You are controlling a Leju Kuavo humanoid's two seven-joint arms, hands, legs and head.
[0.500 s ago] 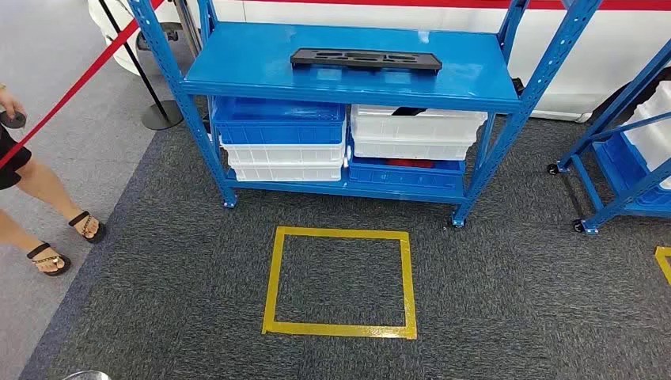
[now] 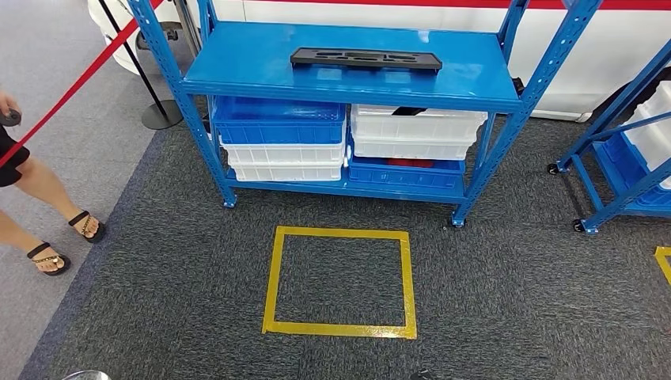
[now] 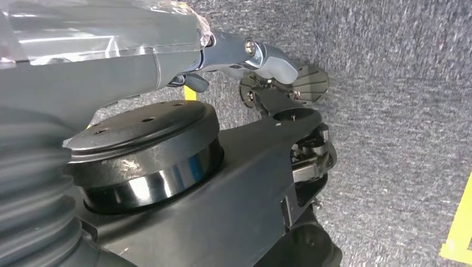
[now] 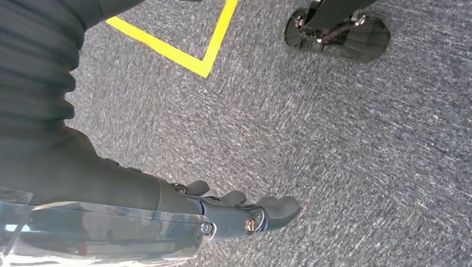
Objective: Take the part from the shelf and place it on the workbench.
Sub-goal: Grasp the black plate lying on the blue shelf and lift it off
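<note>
One black part (image 2: 365, 58) lies flat on the top board of the blue shelf (image 2: 237, 75), at the upper middle of the head view. Both hands hang low over the grey carpet (image 2: 506, 285), well apart from the part: the left hand (image 3: 245, 58) and right hand (image 4: 245, 214) hold nothing, fingers loosely extended.

The left robot hand (image 3: 261, 61) has a thick light-grey thumb with a round silver screw at its base and darker grey fingers beside it. Behind it runs a smooth grey forearm wrapped in clear, glossy plastic film, then a dark ribbed cover. The right robot hand (image 4: 250, 214) is darker, charcoal grey, with rounded fingertips and two small silver screws near the thumb, and the same clear film over its wrist.
</note>
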